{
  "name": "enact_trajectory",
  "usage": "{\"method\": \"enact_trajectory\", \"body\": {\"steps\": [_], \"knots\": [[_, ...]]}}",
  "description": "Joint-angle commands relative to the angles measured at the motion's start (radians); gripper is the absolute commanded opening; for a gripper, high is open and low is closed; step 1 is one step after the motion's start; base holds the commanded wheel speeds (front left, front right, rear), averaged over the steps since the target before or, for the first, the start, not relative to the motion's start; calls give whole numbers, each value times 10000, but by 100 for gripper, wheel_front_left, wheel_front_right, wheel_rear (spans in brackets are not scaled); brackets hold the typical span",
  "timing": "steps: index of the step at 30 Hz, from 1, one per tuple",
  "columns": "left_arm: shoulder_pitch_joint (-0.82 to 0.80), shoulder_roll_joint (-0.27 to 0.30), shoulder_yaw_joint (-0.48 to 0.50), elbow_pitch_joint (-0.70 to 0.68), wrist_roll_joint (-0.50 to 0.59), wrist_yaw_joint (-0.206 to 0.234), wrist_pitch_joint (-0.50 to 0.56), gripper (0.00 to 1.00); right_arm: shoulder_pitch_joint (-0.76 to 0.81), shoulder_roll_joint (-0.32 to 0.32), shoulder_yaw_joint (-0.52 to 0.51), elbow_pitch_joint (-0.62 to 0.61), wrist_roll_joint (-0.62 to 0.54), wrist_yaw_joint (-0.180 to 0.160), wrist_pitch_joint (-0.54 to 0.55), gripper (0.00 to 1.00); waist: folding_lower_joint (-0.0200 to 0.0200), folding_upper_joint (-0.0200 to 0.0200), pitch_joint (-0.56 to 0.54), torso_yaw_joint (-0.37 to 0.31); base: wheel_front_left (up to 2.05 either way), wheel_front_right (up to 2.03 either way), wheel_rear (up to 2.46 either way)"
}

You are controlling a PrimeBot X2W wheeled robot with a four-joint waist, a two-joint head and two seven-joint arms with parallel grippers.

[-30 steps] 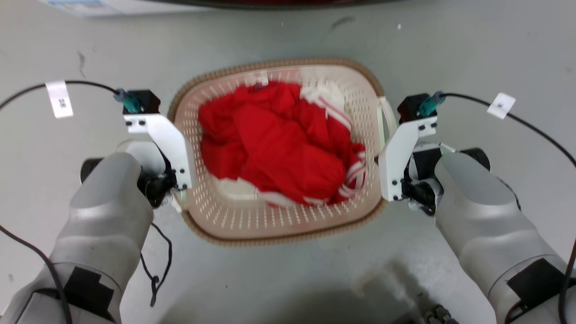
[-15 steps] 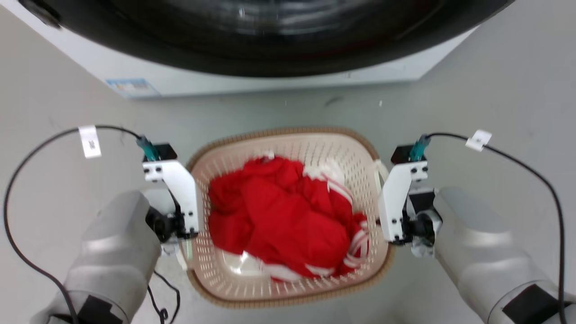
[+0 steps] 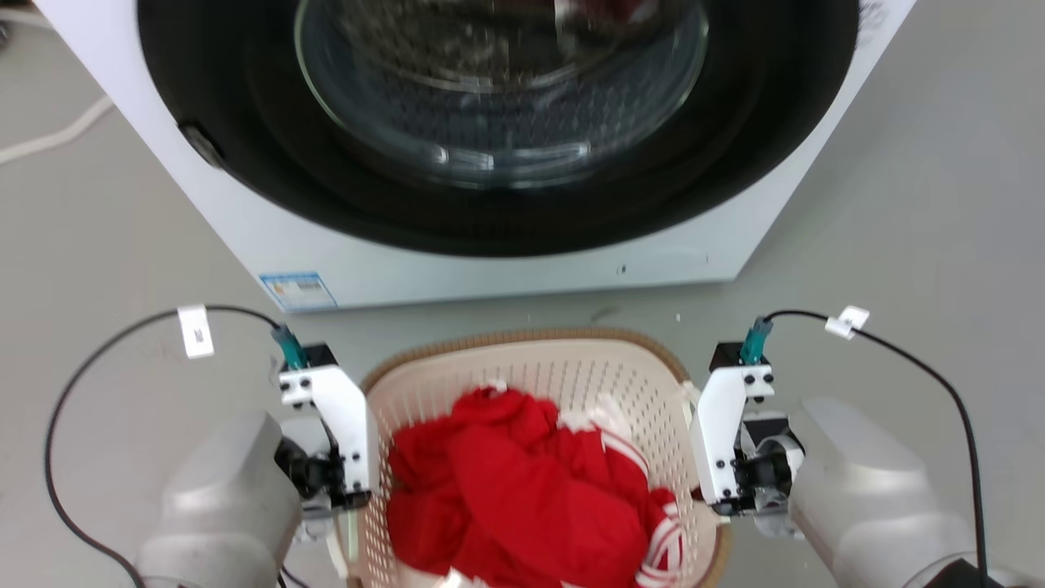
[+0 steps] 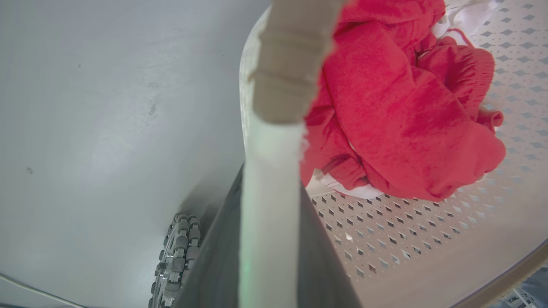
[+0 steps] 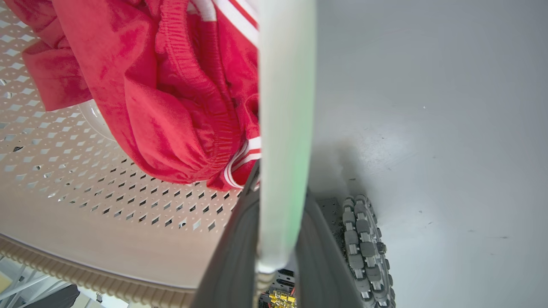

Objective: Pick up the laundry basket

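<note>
The laundry basket [image 3: 522, 336], cream and perforated with a brown woven rim, hangs between my two arms in front of the washing machine. Red clothes with white stripes [image 3: 531, 498] fill it. My left gripper [image 4: 269, 192] is shut on the basket's white left handle [image 4: 267, 162], one dark finger on each side of it. On the other side, my right gripper [image 5: 280, 201] is shut on the white right handle [image 5: 284, 128]. In the head view both wrists [image 3: 331, 457] [image 3: 727, 457] press close against the basket's sides and hide the fingers.
A white front-loading washing machine [image 3: 490, 278] with a dark round door [image 3: 490, 122] stands just beyond the basket. Grey floor [image 3: 914, 204] lies all around. My base wheels show below the grippers [image 4: 177, 252] [image 5: 364, 244]. Black cables loop from both wrists [image 3: 106, 359] [image 3: 939, 376].
The head view has shifted: more of the washing machine has come into view, and the basket and arms sit lower in the picture. Both grippers keep their hold on the handles.
</note>
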Motion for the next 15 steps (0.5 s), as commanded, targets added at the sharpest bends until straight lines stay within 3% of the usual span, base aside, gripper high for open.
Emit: {"method": "enact_trajectory", "body": {"steps": [1, 15], "knots": [[259, -172, -36, -10, -165, -47, 150, 0, 272, 70, 59, 34, 123, 4, 184, 0, 2, 0, -712, 11, 0, 0, 0], [1220, -488, -256, 151, -677, -70, 840, 0, 999, 98, 358, 165, 560, 15, 1422, 0, 2, 0, -2603, -52, 0, 0, 0]]}}
